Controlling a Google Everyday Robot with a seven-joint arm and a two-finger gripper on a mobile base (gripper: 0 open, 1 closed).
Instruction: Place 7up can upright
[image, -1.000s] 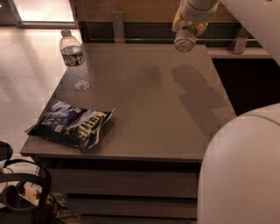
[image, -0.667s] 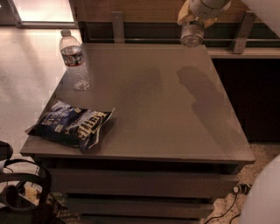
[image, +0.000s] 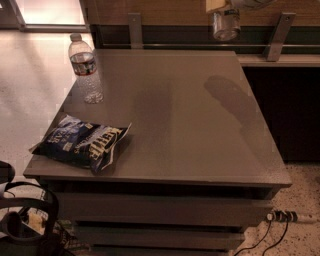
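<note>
Nearest, on the floor at the right, lies one power strip (image: 282, 216) with its leads. On the tabletop (image: 175, 130), at the near left corner, one chip bag (image: 82, 142) lies flat. Farther back, near the left edge, one bottle (image: 86, 69) stands upright, well apart from the bag. Those two are all that the tabletop carries.

Farthest off, at the top of the view, is the one tool (image: 222, 7), cut mostly by the frame edge. The one can (image: 225, 26) hangs under it in the air, above the far right edge of the tabletop and touching no surface. With nothing beneath it, I judge the tool closed on the can and bearing its whole weight. A round silver end of the can faces the camera. Whether the can hangs plumb I cannot tell.

The step in hand looks like the carry: the can is gripped and aloft but not yet set down. The next move calls for bringing it in over the bare right half of the tabletop, well clear of the bottle and bag. It should then be lowered, axis vertical, until the lower end sits flat, and only then let go.
</note>
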